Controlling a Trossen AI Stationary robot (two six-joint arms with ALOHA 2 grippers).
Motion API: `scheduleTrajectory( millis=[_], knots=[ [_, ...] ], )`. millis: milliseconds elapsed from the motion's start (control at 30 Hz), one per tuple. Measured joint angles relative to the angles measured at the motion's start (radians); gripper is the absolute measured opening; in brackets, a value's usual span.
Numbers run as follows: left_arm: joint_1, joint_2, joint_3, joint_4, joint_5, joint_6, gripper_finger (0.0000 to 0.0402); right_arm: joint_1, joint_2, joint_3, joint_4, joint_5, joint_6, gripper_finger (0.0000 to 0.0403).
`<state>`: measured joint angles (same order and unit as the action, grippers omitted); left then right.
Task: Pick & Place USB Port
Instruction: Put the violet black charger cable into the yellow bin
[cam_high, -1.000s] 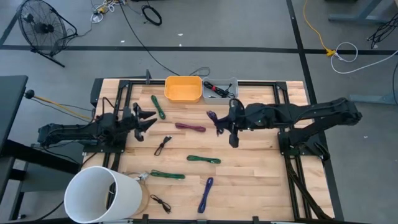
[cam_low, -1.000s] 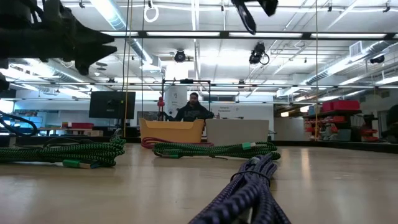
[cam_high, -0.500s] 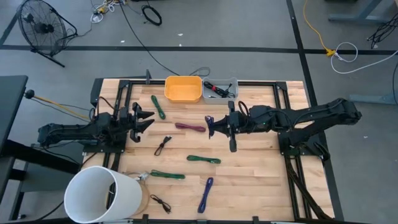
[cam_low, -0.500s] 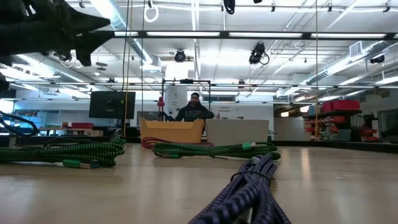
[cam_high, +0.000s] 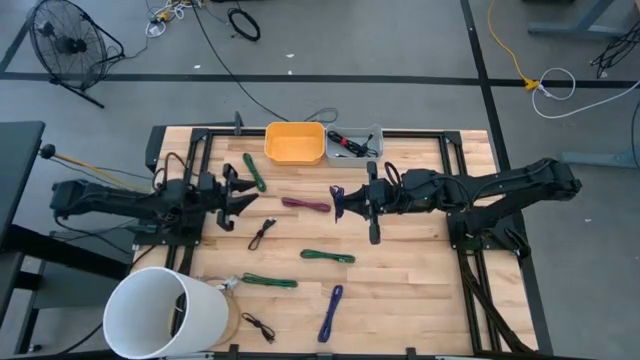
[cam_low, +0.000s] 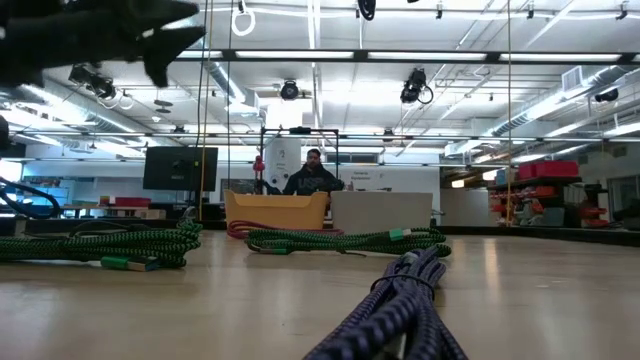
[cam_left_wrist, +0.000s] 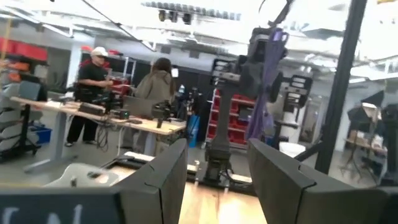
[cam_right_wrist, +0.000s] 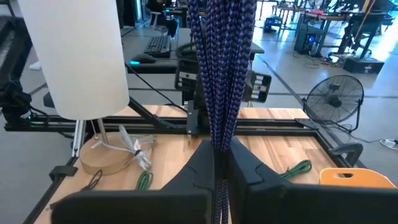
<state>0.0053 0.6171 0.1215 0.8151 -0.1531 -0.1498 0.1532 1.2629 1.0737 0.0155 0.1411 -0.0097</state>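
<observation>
Your right gripper (cam_high: 340, 203), in the middle of the high view, is clenched on a purple cable (cam_right_wrist: 221, 74). Your left gripper (cam_high: 243, 194), at middle left, is released, holding nothing.

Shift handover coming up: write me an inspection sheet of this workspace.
Surface: pale wooden slatted table.
Job's things: purple braided cable bundle hanging from the right gripper; orange plastic bin and grey tray at the far edge.
Clutter: white cylindrical lampshade at the near left corner.
Grippers: right shut on the bundle, above the table's middle; left gripper open, empty, raised at the left.
Cables: green, maroon, black and another purple bundle lie scattered.
Surroundings: floor fan; people at desks beyond.
</observation>
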Motion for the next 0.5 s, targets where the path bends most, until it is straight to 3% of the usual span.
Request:
scheduleTrajectory(
  millis=[167, 300, 500],
  knots=[
    [-0.042, 0.230, 0.175, -0.005, 0.008, 0.071, 0.0174, 0.000, 0.000, 0.000, -0.016, 0.000, 0.000, 0.0010],
    [-0.064, 0.407, 0.329, -0.004, 0.080, 0.137, 0.0174, 0.000, 0.000, 0.000, -0.016, 0.000, -0.002, 0.0008],
    [-0.077, 0.600, 0.521, -0.004, 0.131, 0.191, 0.0174, 0.000, 0.000, 0.000, -0.017, -0.002, -0.002, 0.0008]
  ],
)
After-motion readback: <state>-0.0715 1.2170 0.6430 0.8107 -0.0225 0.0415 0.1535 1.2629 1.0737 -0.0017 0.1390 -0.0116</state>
